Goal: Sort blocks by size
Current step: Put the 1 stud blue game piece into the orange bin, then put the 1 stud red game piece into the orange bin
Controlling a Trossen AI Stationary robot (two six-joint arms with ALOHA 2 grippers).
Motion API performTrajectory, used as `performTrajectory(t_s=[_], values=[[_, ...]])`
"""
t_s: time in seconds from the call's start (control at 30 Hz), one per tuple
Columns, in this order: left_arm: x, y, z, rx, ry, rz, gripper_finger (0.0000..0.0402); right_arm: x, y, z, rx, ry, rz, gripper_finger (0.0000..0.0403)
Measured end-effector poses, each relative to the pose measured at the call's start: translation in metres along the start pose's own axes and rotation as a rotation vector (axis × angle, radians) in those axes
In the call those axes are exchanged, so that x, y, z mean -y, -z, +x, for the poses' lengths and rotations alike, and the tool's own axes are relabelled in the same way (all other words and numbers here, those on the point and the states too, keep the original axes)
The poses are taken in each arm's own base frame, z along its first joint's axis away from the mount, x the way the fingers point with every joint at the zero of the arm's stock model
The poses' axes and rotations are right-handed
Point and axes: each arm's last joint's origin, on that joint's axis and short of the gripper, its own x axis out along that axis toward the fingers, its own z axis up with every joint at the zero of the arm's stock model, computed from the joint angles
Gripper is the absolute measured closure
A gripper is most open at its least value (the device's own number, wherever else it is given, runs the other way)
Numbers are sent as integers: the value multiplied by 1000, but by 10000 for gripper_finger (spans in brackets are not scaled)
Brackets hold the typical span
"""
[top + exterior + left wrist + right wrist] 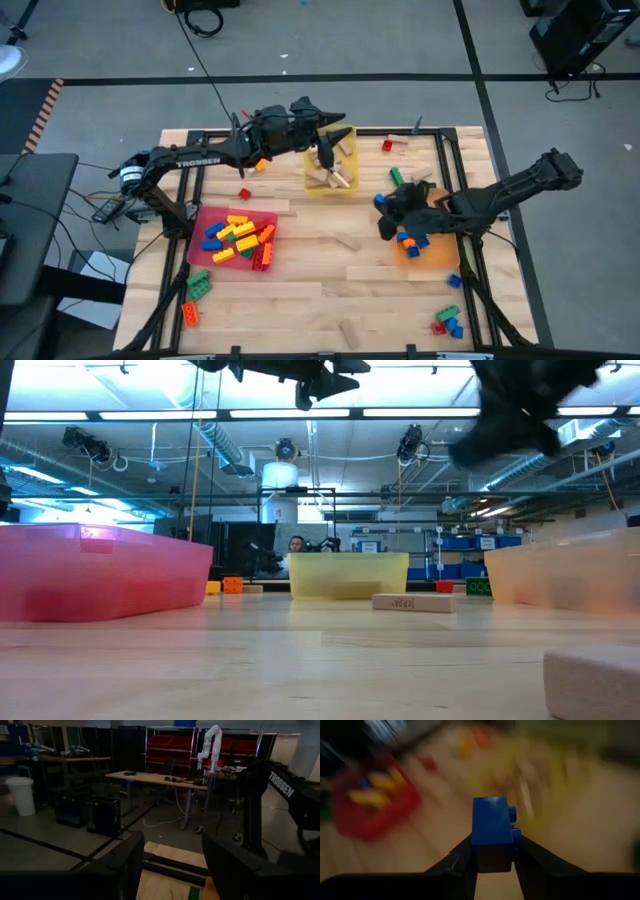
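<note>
My right gripper (384, 214) hangs at the left edge of the orange tray (440, 258), shut on a small blue studded brick (492, 822). Blue and orange bricks lie in that tray. My left gripper (343, 127) stands open and empty (172, 857), high over the far edge of the yellow tray (313, 183), which holds tan wooden blocks (333, 170). The red tray (200, 222) holds yellow, blue and red bricks. In the low view, both grippers hang high above the table. My right gripper pinches the blue brick by its lower part (492, 842) between its two fingers. Most of the brick sticks out past the fingertips, with its studs turned to one side. The brick is lifted clear of the table. The fingers slant down toward the table's left.
Loose blocks lie about: red (243, 193) and orange (260, 165) near the yellow tray, red (387, 146) and green (397, 177) at the far right, tan ones (347, 242) (347, 333), green and orange (194, 287) near left, and a mixed cluster (447, 320) near right.
</note>
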Motion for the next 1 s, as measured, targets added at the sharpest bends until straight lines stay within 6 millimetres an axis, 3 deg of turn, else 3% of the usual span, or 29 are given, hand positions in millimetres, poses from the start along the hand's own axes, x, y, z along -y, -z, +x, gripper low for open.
performTrajectory(t_s=[0.2,0.33,0.53,0.8,1.0], values=[[-7,5,0,-56,-21,7,193,37,15,-5,-435,260,163,284],[-10,9,0,-97,-30,35,193,51,20,-12,-595,405,232,284],[-13,-3,-19,-158,-153,100,193,55,28,-9,-625,453,327,274],[-15,-37,-59,-162,-219,132,193,57,36,-7,-650,472,404,195],[-15,-38,-72,-234,-220,141,193,55,39,-10,-716,480,477,151]])
